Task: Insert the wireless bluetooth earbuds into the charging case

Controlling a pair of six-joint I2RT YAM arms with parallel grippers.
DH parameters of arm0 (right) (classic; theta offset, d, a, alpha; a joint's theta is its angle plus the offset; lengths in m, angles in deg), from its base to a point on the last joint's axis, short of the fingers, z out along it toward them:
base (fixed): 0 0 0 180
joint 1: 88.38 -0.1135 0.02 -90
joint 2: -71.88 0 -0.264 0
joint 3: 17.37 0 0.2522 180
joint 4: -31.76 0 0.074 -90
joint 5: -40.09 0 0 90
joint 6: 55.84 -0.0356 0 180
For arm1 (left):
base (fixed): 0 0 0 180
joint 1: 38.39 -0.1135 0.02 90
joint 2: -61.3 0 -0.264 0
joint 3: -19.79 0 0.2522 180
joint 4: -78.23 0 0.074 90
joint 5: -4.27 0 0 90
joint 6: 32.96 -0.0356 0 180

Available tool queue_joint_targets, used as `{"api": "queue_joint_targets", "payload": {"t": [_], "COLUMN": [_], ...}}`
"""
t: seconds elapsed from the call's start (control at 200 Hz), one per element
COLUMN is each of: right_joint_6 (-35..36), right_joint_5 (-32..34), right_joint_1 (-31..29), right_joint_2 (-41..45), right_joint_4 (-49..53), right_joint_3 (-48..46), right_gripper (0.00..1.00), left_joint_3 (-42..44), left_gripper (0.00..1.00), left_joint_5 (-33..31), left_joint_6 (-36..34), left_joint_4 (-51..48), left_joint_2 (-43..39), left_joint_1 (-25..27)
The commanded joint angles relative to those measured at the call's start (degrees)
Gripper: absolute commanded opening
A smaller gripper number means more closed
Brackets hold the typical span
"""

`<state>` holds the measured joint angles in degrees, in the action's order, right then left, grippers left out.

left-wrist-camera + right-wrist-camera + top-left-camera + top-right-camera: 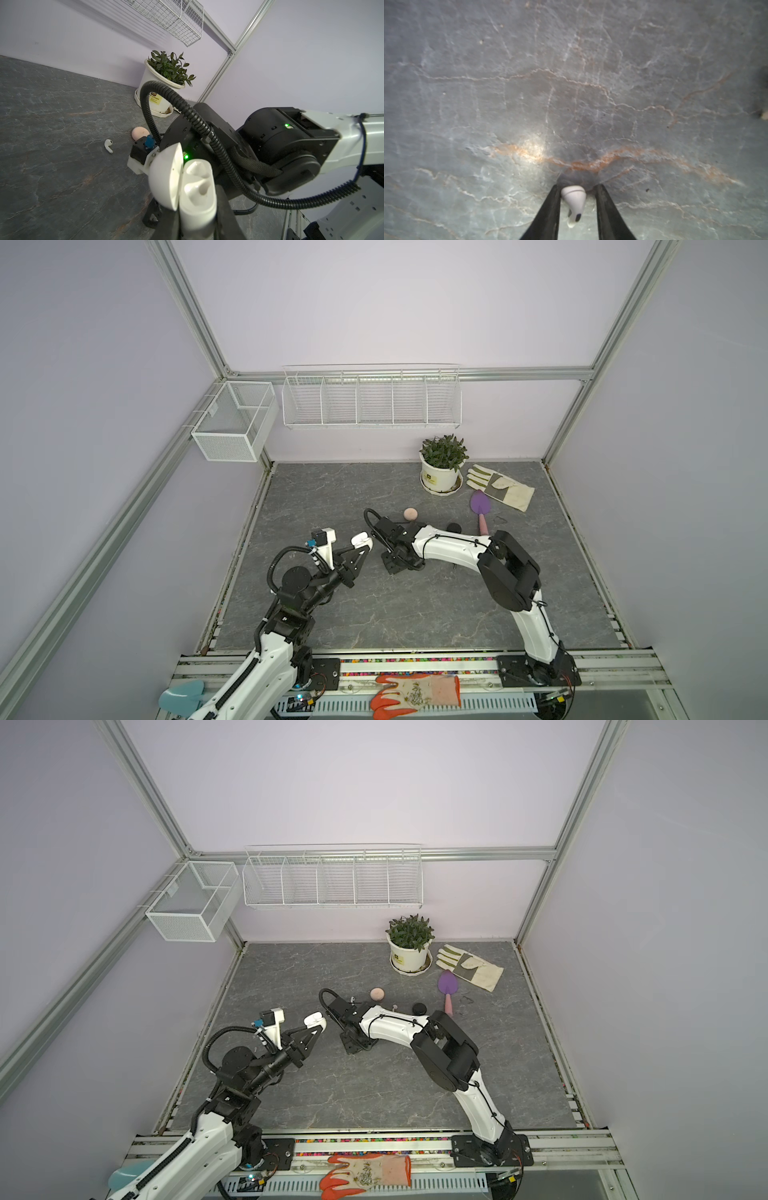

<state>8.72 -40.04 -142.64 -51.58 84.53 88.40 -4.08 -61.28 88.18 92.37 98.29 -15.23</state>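
Watching from above, we see both arms over the grey surface (332, 614), and the left claw (365, 548) is clamped on the white charging case (360, 539), holding it clear of the surface. What we can't get from up here is the inside. The left wrist camera gives us that: two sockets in the charging case (197, 187), both bare, with the lid (166, 176) hinged open to one side. That same camera picks out a loose white earbud (108, 145) lying flat on the surface near the pink round case (140, 133), head on the far side, stem running back toward the camera. Over to the right claw (391, 568), pointing down at the surface, its tips hidden under its own wrist in both top views. The right wrist camera settles it: the fingers (602, 199) stand narrow on either side of a second white earbud (574, 197) on the surface. One finger is against its head and there's a sliver of gap at the other, so nothing is pinched yet. That earbud's long axis runs in line with the fingers, rounded head out at the tips, stem pointing back toward the wrist. The black round case (454, 527) sits beyond the right arm.
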Motion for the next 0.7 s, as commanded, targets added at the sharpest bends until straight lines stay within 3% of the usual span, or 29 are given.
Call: {"api": "queue_joint_targets", "payload": {"t": [0.0, 0.695], "right_joint_6": [-0.06, -1.38], "right_joint_5": [0.14, 0.07], "right_joint_1": [0.27, -0.44], "right_joint_2": [-1.89, -1.92], "right_joint_4": [1.10, 1.88], "right_joint_3": [0.87, 1.86], "right_gripper": [0.31, 0.25], "left_joint_3": [0.62, 0.63], "left_gripper": [0.00, 0.00], "left_joint_5": [-0.67, -0.68], "left_joint_6": [-0.90, -1.33], "left_joint_4": [-0.48, -0.57], "left_joint_2": [-0.69, -0.61], "left_joint_1": [-0.05, -0.05]}}
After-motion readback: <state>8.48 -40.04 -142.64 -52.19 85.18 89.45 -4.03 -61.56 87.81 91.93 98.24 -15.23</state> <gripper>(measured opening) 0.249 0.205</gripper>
